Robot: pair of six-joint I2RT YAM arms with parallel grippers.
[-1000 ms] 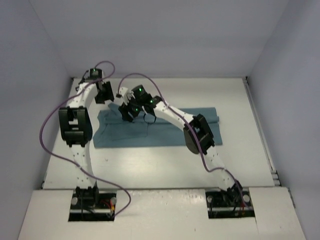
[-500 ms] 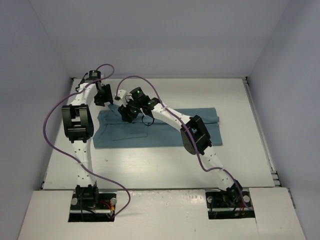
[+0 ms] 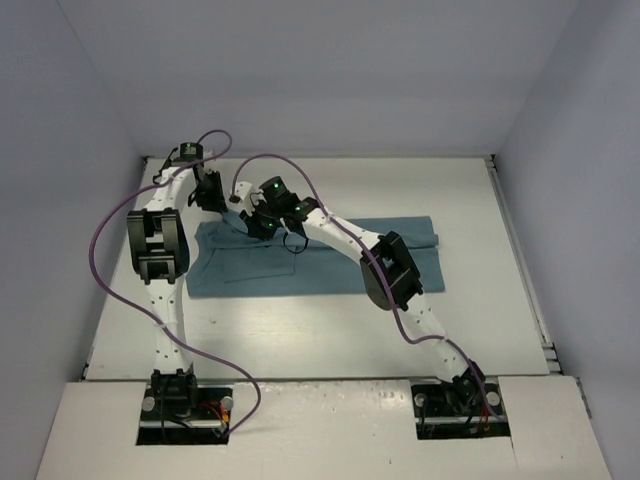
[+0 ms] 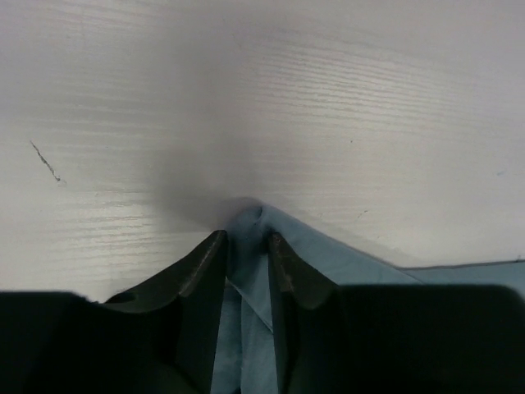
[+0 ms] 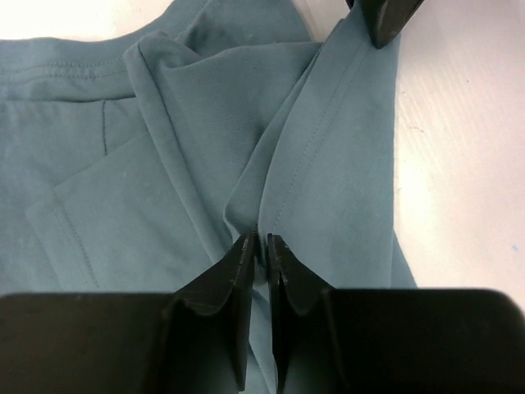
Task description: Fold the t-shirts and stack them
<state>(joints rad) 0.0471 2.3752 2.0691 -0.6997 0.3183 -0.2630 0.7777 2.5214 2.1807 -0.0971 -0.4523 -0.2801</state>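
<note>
White tabletop point(image 3: 300, 330) boxed in by grey walls point(image 3: 300, 80). Teal t-shirt point(image 3: 330, 265) sits mid-table, lying flat with its long axis left-right. Its near edge is fairly straight and its right end is bunched into a small ridge. Both your grips are on the far-left end, so nearly all the cloth lies right of the jaws and nearer than them

Right gripper point(image 3: 262, 225): right arm point(image 3: 390, 270) reaches diagonally over the t-shirt to its far edge, a bit in from the left corner. In the right wrist view the right gripper point(image 5: 261, 242) is clenched, jaws almost meeting on a raised fold of t-shirt point(image 5: 164, 164). Several layers and a stitched edge fan away from the pinch

Left gripper point(image 3: 210, 195): farthest out, at the far-left corner, and left arm point(image 3: 155, 250) is the nearer one to that corner. In the left wrist view the left gripper point(image 4: 246, 242) has its jaws narrow, with the corner tip of the t-shirt point(image 4: 353, 267) squeezed between them and bare tabletop beyond. One of its fingertips point(image 5: 385, 20) shows at the top of the right wrist view on the same strip of cloth, so your two pinches sit close together along the far edge

My read: you're at the grasp stage of a fold, and the t-shirt isn't compact or stacked yet. The next move likely carries that far-left end toward the near side or the right. Watch the thin corner, it could slip out of the left jaws
</note>
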